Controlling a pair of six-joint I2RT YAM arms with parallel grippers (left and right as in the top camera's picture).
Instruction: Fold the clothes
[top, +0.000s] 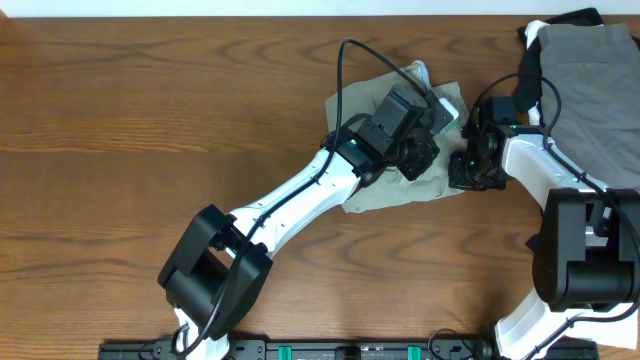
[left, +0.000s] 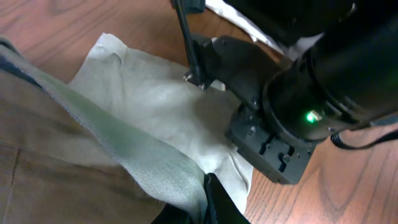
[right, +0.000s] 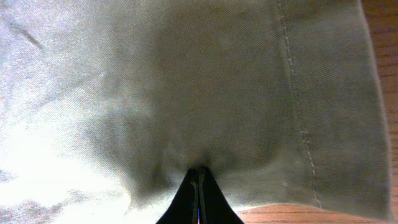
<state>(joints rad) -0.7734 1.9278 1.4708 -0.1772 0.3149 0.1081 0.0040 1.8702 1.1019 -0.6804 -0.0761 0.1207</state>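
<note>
Mid-table, left gripper (left: 206, 190) and right gripper (right: 199, 179) both pinch the single shorts (top: 385, 195) near one garment pile (top: 590, 80).

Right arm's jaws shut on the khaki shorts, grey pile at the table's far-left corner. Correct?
No. The grey pile lies at the table's far-right corner, as the overhead view shows. The right arm's jaws are indeed shut on the khaki shorts.

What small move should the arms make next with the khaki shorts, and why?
Probably keep the left pinch raised, and open the right gripper low down to grip again. The left gripper and right gripper are each shut on the fabric of the shorts, close to one another, while the rest of the cloth lies on the table. A fresh right grip should ready the cloth to be carried over into a fold.
</note>
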